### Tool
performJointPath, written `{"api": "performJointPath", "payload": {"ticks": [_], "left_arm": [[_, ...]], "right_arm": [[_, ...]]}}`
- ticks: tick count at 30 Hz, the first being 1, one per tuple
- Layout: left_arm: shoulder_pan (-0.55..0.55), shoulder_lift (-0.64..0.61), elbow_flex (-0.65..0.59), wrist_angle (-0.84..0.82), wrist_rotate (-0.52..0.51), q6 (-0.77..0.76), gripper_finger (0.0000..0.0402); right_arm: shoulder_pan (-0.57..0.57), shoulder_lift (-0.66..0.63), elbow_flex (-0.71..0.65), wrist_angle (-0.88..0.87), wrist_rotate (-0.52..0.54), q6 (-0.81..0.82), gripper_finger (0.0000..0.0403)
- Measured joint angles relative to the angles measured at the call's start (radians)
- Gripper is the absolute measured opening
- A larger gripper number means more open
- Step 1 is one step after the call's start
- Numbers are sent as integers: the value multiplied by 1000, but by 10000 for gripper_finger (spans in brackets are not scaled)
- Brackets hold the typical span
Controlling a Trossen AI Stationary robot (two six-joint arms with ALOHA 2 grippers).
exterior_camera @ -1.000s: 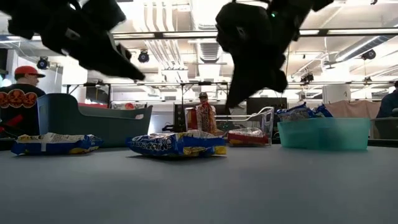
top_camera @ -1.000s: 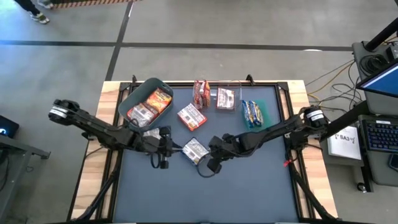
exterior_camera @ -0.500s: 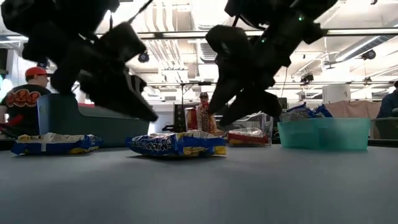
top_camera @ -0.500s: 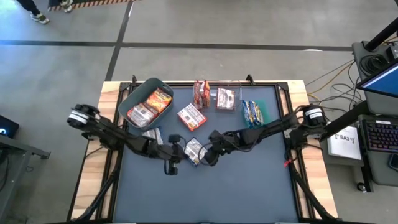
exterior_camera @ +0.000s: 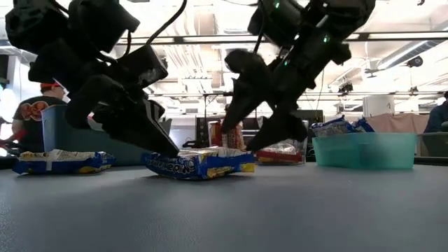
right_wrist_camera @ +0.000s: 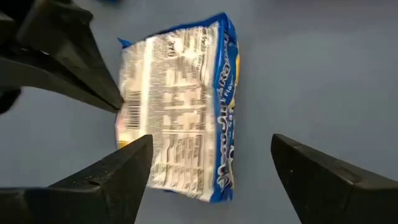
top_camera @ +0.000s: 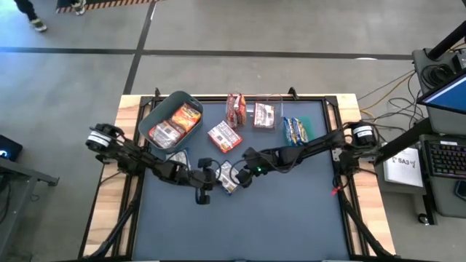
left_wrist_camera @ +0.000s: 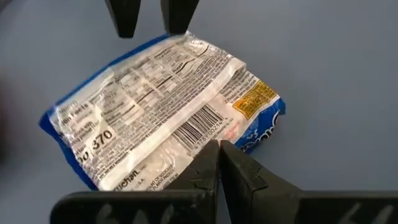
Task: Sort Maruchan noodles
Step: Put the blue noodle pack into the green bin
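The left gripper sits low at the table's middle, its fingers pressed together with nothing between them, their tips touching the near edge of a blue-and-white packet that lies flat, label side down. From the other side the right gripper comes in with its fingers spread wide, straddling the same packet without pinching it. In front of the packet the dark mat is bare to its front edge, and bare mat also lies to the packet's right.

A second blue-and-white packet lies flat to the left, beside the grey bin, which holds two packets. Behind the centre packet a red one lies loose. Further back a maroon packet stands up, next to a clear bin with one packet inside. On the right a green bin holds two blue packets.

The mat covers a wooden table on a concrete floor. In the low view a person shows behind the grey bin.
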Motion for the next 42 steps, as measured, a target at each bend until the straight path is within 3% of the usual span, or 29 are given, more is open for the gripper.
{"api": "performJointPath", "payload": {"ticks": [10, 14, 26, 42], "left_arm": [[0, 4, -91, 43, 10, -82, 0], [0, 3, -95, 61, 12, -83, 0], [-1, 5, -97, 71, 13, -77, 0], [-4, -69, -100, 1, 26, -76, 0]], "right_arm": [[-9, 89, -1, 221, -118, -22, 320], [-13, 107, -2, 277, -120, -14, 316], [-16, 197, -3, 381, -108, 9, 228], [-10, 142, 0, 407, -138, -65, 143]]}}
